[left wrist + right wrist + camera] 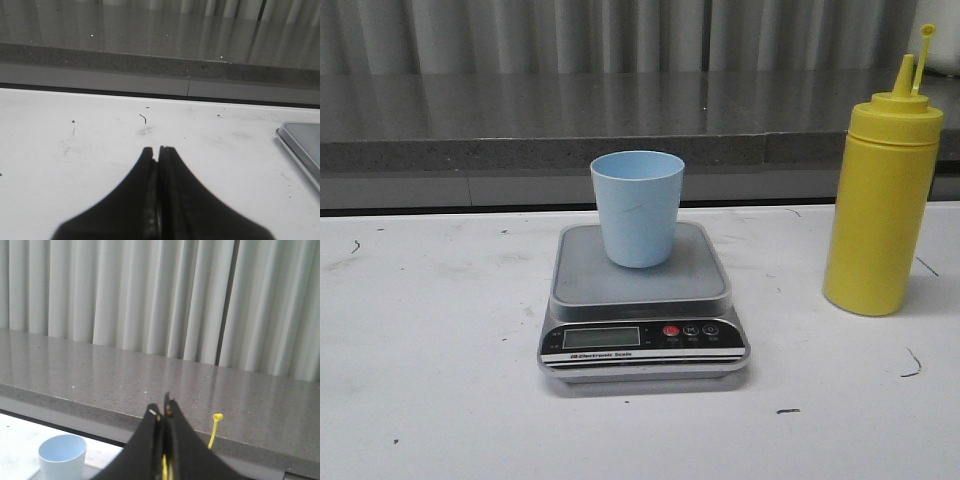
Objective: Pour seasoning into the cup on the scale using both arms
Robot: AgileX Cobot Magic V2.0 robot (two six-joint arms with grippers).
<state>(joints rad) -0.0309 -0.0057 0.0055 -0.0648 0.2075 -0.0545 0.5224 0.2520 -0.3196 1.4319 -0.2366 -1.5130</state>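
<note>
The light blue cup (637,208) stands upright on the steel platform of the silver-grey scale (700,275) at the middle of the white table. The yellow seasoning bottle (880,210) stands upright to the right of the scale, its tethered cap (927,32) sticking up beside the nozzle. Neither gripper shows in the front view. My left gripper (159,148) is shut and empty over bare table, with the scale's corner (302,145) to its side. My right gripper (163,407) is shut; a yellow sliver of the bottle (164,467) shows behind it, the cap (217,417) and the cup (62,456) beside it.
A grey stone ledge (520,120) runs along the back edge of the table, with a ribbed pale curtain (150,295) behind it. The white table (420,350) carries small dark scuffs.
</note>
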